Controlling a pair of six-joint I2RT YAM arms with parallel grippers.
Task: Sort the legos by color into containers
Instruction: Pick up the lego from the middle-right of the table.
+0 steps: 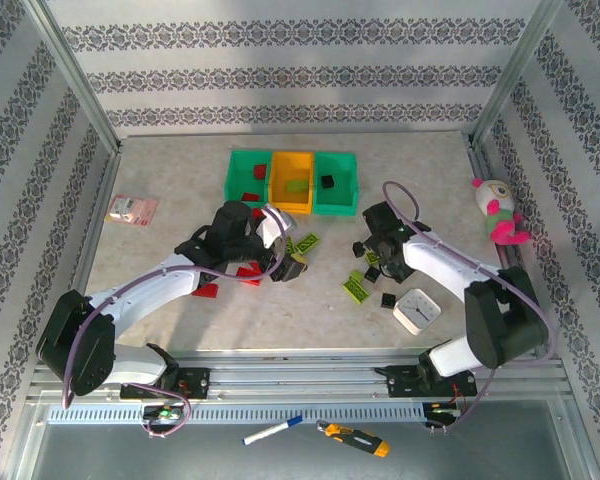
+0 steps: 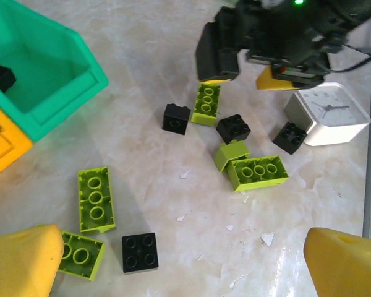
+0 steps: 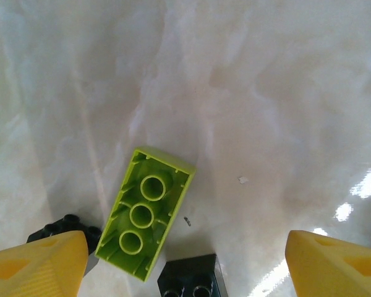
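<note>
Pick step. My R claw (image 3: 185, 266) apart, empty, over upturned lime lego (image 3: 145, 213) on near side of containers (image 1: 340, 156). L claw (image 2: 185, 266) apart too, empty. Next I'd lower R, clamp, carry to mid bin (image 1: 292, 153).

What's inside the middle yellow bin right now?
One lime green lego lies in the yellow bin. From the top camera its near wall may hide a strip of floor, so a small piece there could go unseen.

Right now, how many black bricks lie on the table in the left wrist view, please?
4: one black brick near the bottom edge, three more left of the white timer. Others may be hidden.
</note>
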